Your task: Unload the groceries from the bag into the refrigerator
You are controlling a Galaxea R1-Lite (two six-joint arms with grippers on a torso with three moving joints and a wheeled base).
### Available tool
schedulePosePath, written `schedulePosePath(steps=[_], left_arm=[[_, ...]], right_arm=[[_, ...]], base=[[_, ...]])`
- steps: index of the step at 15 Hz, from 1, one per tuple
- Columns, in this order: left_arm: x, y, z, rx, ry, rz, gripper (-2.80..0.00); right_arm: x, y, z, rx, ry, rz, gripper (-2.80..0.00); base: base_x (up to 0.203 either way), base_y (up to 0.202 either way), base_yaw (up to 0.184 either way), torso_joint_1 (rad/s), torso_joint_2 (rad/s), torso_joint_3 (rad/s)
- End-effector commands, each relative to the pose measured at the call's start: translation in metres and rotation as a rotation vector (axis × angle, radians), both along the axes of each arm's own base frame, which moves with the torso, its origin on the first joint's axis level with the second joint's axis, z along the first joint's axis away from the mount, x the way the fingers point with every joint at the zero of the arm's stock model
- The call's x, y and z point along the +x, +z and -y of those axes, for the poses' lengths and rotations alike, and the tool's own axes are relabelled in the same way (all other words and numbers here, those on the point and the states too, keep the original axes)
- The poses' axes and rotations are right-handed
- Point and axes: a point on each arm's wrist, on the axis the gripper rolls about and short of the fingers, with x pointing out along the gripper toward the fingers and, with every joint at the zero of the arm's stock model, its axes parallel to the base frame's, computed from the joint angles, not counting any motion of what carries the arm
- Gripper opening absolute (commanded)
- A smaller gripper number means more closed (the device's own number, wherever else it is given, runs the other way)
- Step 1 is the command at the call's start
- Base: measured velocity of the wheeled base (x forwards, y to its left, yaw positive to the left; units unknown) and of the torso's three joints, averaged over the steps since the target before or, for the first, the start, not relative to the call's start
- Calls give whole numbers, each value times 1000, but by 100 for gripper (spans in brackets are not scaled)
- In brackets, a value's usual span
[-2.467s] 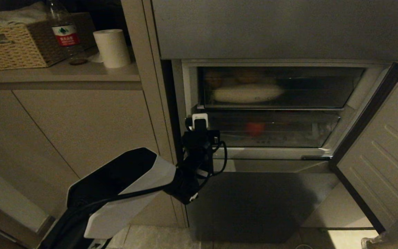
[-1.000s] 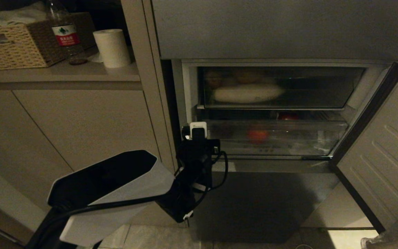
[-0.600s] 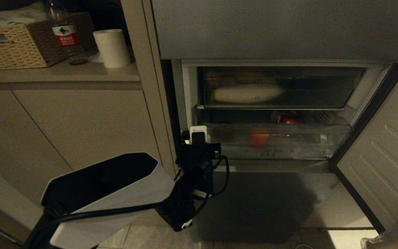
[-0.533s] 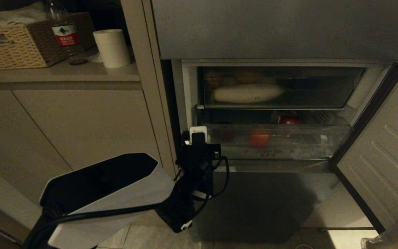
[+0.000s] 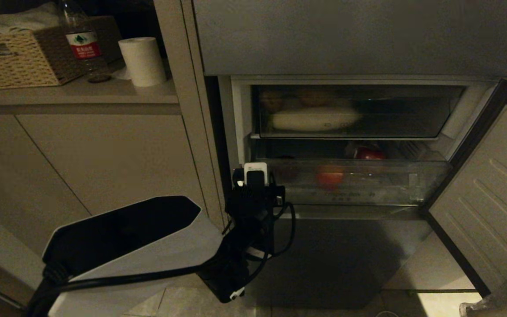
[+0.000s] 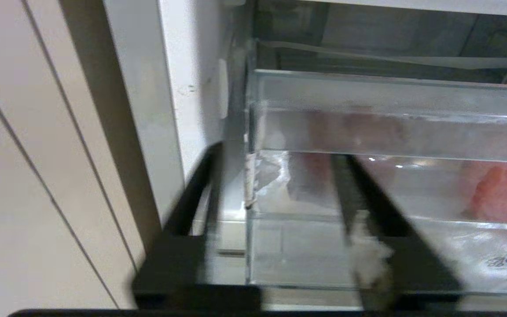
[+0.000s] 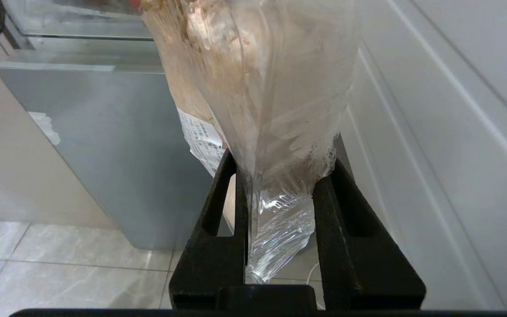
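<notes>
Clear plastic drawer point(image 5: 350, 187) is standing pulled out just beyond my released left end effector point(image 6: 275, 198), while my right end effector point(image 7: 280, 185), nearer the open door point(image 5: 486, 189), is clenching the wrapped groceries point(image 7: 253, 75), their long axis pointing up toward it.

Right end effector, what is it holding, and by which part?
The right end effector pinches a clear crinkly plastic pack of pale beige lumps by its gathered, empty plastic end; the filled part extends beyond the fingers.

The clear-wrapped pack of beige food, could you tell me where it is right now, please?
The clear-wrapped pack is pinched in the right gripper, low at the head view's right edge, beside the open refrigerator door.
</notes>
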Motion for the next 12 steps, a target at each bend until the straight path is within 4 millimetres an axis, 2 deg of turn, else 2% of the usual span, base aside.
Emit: schedulePosePath(steps=[1,5,10,12], left_arm=[[-5,8,-4,-13,3,10,0],[-25,32,-20,-13,-3,10,0],[-63,67,-35,-30,-47,30,0],[-69,78,-38,-47,-56,48,0]], right_arm=[[0,0,0,0,0,1,-280],[0,0,0,0,0,1,-280],[0,0,0,0,0,2,-280],[0,0,0,0,0,1,-280]], base=[[0,0,0,0,0,0],[0,0,0,0,0,0],[0,0,0,0,0,0],[0,0,0,0,0,0]])
